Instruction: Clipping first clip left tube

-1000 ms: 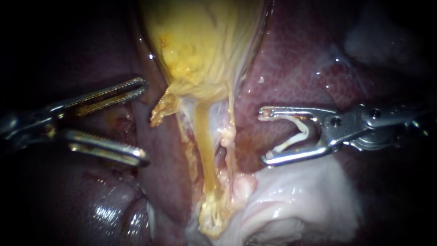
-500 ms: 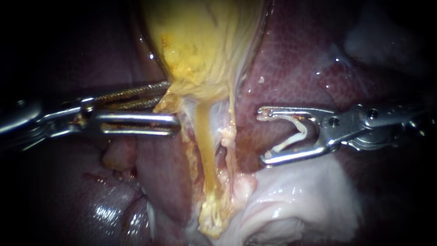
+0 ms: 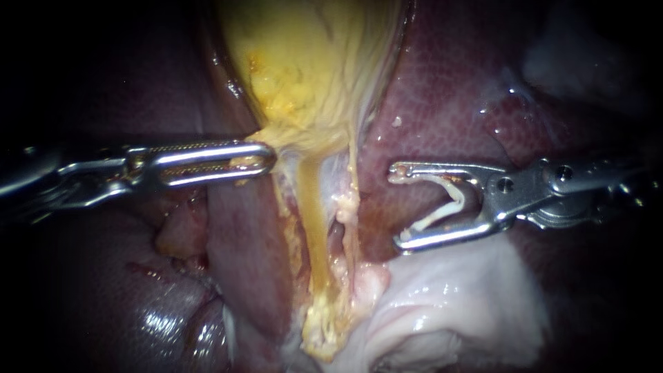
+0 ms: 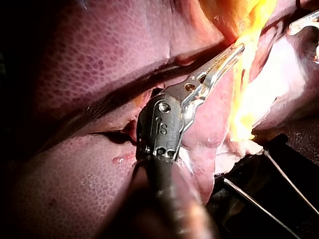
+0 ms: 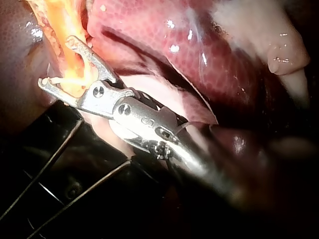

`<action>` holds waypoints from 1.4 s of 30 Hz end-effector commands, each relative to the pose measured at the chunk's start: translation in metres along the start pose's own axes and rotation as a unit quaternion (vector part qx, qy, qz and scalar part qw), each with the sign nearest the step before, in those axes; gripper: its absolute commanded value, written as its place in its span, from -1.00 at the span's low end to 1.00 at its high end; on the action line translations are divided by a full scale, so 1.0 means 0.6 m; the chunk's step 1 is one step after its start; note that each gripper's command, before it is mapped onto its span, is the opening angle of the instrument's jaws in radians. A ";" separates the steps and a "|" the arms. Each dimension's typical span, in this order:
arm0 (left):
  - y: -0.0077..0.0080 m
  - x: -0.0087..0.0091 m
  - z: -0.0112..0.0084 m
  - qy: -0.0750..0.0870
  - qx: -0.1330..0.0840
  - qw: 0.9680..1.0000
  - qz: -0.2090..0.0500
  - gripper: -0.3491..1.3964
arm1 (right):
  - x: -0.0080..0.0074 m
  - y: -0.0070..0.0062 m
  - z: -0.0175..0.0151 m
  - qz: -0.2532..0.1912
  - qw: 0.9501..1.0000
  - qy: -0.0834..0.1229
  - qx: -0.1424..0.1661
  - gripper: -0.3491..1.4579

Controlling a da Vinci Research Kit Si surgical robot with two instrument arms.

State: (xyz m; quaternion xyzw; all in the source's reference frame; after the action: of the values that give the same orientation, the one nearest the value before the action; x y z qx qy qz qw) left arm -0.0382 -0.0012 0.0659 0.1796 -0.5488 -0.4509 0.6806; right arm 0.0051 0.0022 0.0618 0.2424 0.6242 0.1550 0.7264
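The yellow gallbladder [image 3: 311, 69] hangs from the top of the endoscope view and narrows into a yellow left tube [image 3: 312, 228]. A thinner pale strand [image 3: 347, 207] runs beside it on the right. My left instrument [image 3: 266, 162] comes in level and its jaws are shut on the yellow edge of the gallbladder's neck; the left wrist view shows the same grip [image 4: 233, 54]. My right instrument [image 3: 397, 207] holds a white clip [image 3: 452, 200] between wide-apart jaws, a short way right of the tubes and not touching them. In the right wrist view its jaws [image 5: 56, 63] stand by the yellow tissue [image 5: 62, 20].
Dark red liver [image 3: 449, 103] lies on both sides of the gallbladder. Pale whitish tissue [image 3: 449, 304] bulges under my right instrument's jaws. Frayed yellow tissue [image 3: 321, 331] ends the tube below. Dark frame bars [image 5: 75, 164] show beneath the tissue in the wrist views.
My left instrument has moved right from over the liver, its open jaws coming together on the gallbladder's neck. My right instrument has stayed in place with the clip.
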 end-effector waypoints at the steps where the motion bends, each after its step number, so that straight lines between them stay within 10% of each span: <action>1: -0.0002 -0.0013 -0.0010 0.001 -0.003 1.000 -0.003 -1.00 | -0.0001 -0.0001 0.0000 0.000 1.000 0.000 0.000 0.05; 8: -0.0023 -0.0091 -0.0076 -0.027 -0.008 1.000 -0.003 -1.00 | -0.0008 -0.0001 0.0006 -0.005 1.000 0.001 0.001 0.05; 14: -0.0028 -0.0071 -0.0070 -0.029 -0.011 1.000 0.000 -1.00 | -0.0045 -0.0010 0.0048 0.020 1.000 0.003 0.015 0.05; 27: -0.0037 -0.0055 -0.0066 -0.029 -0.006 1.000 0.003 -1.00 | -0.0228 0.0025 0.0191 0.058 0.997 -0.032 0.042 0.05; 35: -0.0053 -0.0052 -0.0064 -0.028 -0.001 1.000 0.004 -1.00 | -0.0255 0.0055 0.0221 0.061 0.997 -0.034 0.044 0.05; 42: -0.0053 -0.0051 -0.0060 -0.027 0.000 1.000 0.004 -1.00 | -0.0265 0.0038 0.0250 0.078 0.993 -0.036 0.082 0.05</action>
State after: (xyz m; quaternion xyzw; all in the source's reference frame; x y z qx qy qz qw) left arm -0.0362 -0.0013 0.0605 0.1649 -0.5681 -0.4529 0.6671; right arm 0.0174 -0.0070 0.0777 0.3636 0.5863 0.1485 0.7085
